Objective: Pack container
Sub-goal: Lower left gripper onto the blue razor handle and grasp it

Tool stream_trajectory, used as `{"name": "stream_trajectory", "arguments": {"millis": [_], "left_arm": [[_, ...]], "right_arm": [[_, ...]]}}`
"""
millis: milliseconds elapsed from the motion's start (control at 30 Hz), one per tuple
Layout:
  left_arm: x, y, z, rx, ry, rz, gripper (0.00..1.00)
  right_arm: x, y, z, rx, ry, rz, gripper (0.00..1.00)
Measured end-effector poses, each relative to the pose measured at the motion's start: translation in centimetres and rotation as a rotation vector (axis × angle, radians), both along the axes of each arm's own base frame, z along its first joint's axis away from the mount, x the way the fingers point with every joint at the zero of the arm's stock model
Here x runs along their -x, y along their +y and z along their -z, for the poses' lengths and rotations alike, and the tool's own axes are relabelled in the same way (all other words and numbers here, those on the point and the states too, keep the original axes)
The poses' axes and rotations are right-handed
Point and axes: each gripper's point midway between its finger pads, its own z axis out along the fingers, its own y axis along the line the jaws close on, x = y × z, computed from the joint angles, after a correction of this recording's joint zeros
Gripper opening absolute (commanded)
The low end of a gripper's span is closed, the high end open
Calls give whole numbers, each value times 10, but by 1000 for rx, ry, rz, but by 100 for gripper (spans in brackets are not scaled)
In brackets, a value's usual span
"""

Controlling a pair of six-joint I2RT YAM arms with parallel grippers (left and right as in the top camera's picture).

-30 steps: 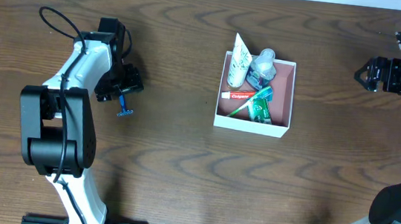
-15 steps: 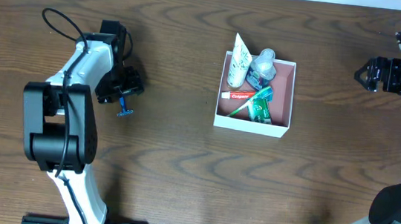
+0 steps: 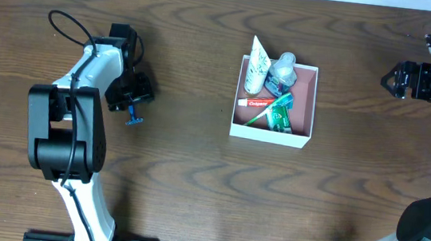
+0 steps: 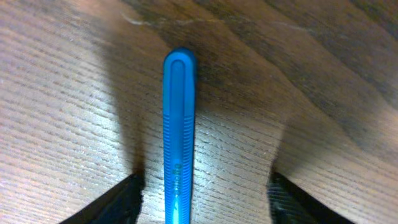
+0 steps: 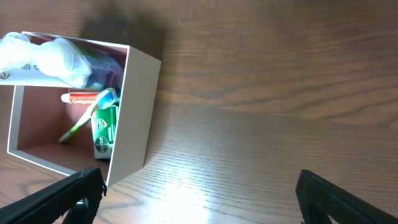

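1. The container point(image 3: 306, 94) sits upright on the wooden table point(image 3: 193, 182), right of centre, with its top open. It has white walls and a pink inside. The right wrist view shows it at upper left point(image 5: 134, 112).
2. A white tube point(image 3: 257, 63) inside it leans out over the far-left rim, with a clear bottle point(image 3: 284, 70) just beside it.
3. A red-and-white toothpaste tube point(image 3: 256, 103) lies flat in the container. A green packet point(image 3: 283, 121) is next to it, and a green toothbrush point(image 3: 267, 112) lies at a slant beside both.
4. The left gripper point(image 3: 132, 102) is low over the table, well left of the container. Its fingers are apart, one on each side of a blue handle, with a gap on both sides and no contact point(image 4: 204, 200).
5. The blue razor point(image 3: 133, 117) lies flat on the table with its handle point(image 4: 179, 124) between those fingers. It is probably a razor, but the head is too small in the overhead view to be sure.
6. The right gripper point(image 3: 388, 77) is at the far right edge, well apart from the container. Its fingers are spread wide over bare wood point(image 5: 205, 199) and hold nothing.
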Motion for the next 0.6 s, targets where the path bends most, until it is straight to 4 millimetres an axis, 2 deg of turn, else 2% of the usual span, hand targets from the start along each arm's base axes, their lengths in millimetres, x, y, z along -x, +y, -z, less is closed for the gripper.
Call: {"name": "stream_trajectory", "arguments": {"millis": [100, 267, 600], "left_arm": [[0, 0, 0, 0, -1, -5, 51], [0, 0, 0, -1, -1, -6, 35], [0, 0, 0, -1, -1, -5, 20]], "right_arm": [[0, 0, 0, 0, 0, 0, 99], [0, 0, 0, 0, 0, 0, 99], [0, 0, 0, 0, 0, 0, 99]]}}
